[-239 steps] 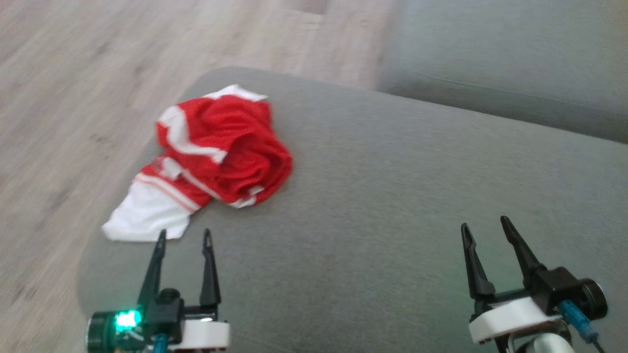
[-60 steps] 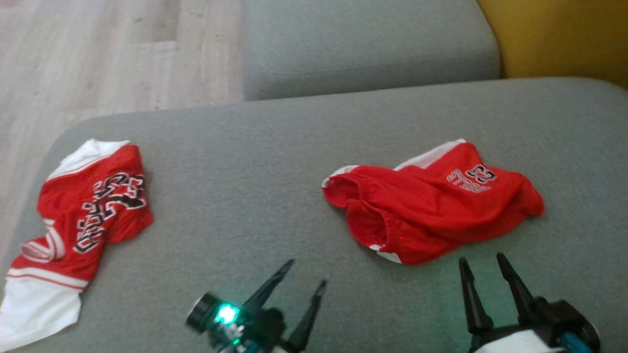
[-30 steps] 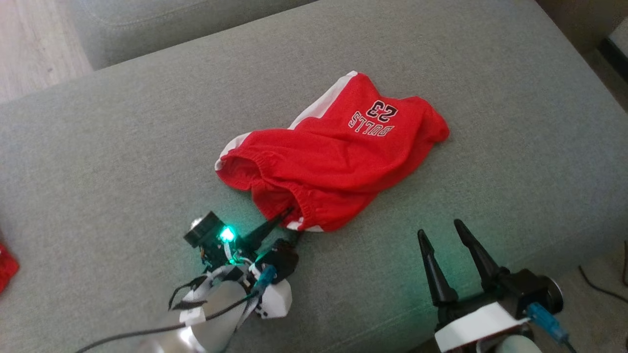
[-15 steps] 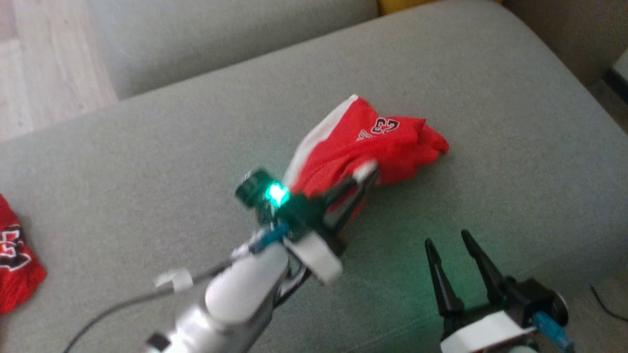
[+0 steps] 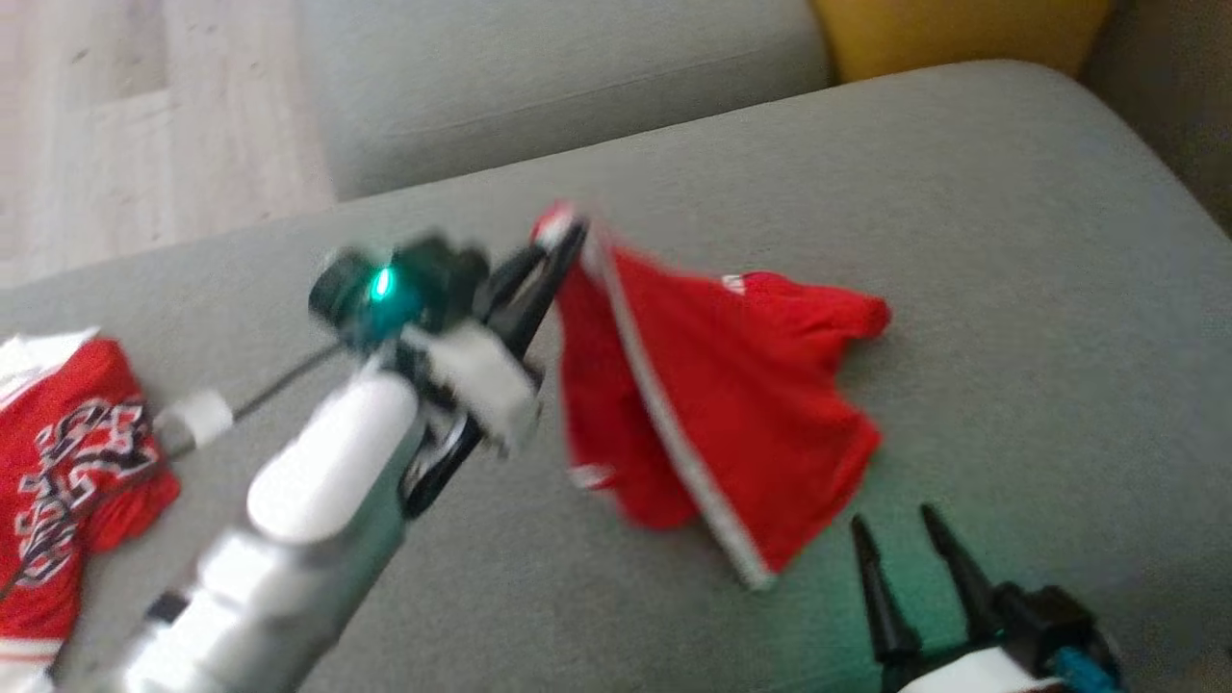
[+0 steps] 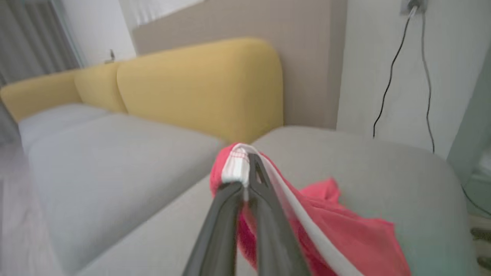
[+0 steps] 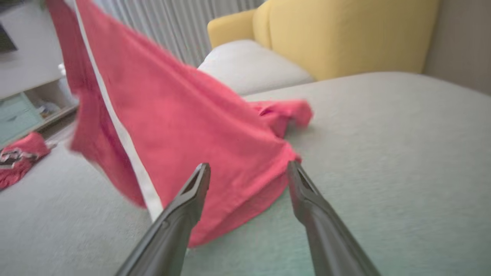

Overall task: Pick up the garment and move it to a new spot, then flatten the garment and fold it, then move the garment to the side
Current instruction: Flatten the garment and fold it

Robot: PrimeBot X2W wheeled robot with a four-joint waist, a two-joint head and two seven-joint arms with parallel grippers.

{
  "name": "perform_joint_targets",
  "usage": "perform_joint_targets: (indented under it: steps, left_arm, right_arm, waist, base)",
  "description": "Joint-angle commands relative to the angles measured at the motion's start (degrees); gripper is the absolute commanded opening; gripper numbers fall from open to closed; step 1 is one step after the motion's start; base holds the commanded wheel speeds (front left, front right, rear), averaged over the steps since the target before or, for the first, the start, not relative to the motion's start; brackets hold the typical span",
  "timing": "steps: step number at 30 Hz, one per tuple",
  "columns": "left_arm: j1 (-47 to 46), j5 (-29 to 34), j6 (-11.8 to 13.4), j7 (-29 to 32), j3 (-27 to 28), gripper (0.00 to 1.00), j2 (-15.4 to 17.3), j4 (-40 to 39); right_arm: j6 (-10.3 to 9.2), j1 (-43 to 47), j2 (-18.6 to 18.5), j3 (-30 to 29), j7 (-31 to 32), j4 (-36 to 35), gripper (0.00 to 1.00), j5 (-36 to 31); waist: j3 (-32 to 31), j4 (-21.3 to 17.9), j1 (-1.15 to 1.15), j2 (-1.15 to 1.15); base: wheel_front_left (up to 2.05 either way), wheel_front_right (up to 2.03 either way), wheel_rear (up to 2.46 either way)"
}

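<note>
Raised since before, the left gripper has its fingers clamped on the red shorts, while fingers of the right gripper stand apart.

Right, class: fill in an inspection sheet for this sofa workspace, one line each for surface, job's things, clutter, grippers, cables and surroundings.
Surface: grey sofa cushion, soft fabric.
Job's things: red shorts, one corner held up, far end on the cushion.
Clutter: second red garment at the cushion's left end.
Grippers: left gripper shut on the shorts' white-trimmed corner; right gripper open, holding nothing.
Cables: thin cable along the left forearm; black cables down the wall.
Surroundings: yellow backrest, wood floor.
</note>
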Motion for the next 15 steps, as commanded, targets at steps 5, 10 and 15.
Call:
perform_joint_targets:
  steps: [5, 10, 15]
  left_arm:
    - [-2.05, 0.69, 0.10, -2.03, 1.12, 0.00, 3.14, 2.28]
    - [-3.49, 0.73, 0.10, -3.85, 0.03, 0.00, 2.77, 4.59]
    - [-5.05, 0.01, 0.09, -5.03, -1.35, 0.00, 2.28, 5.91]
  right_arm:
    - [-0.04, -4.56, -0.33, 7.42, -0.37, 3.34, 1.00, 0.26]
    - [-0.04, -7.66, -1.08, 12.69, -0.37, 7.00, 1.00, -0.95]
    - [-0.04, -9.91, -2.11, 14.91, -0.37, 13.14, 1.00, -2.79]
  waist:
    - [3.58, 4.26, 0.01, 0.00]
    - [5.82, 6.30, 0.01, 0.00]
    - [6.95, 7.61, 0.01, 0.00]
  base:
    - [0.00, 0.00, 0.00]
    - [0.00, 0.00, 0.00]
    - [0.00, 0.00, 0.00]
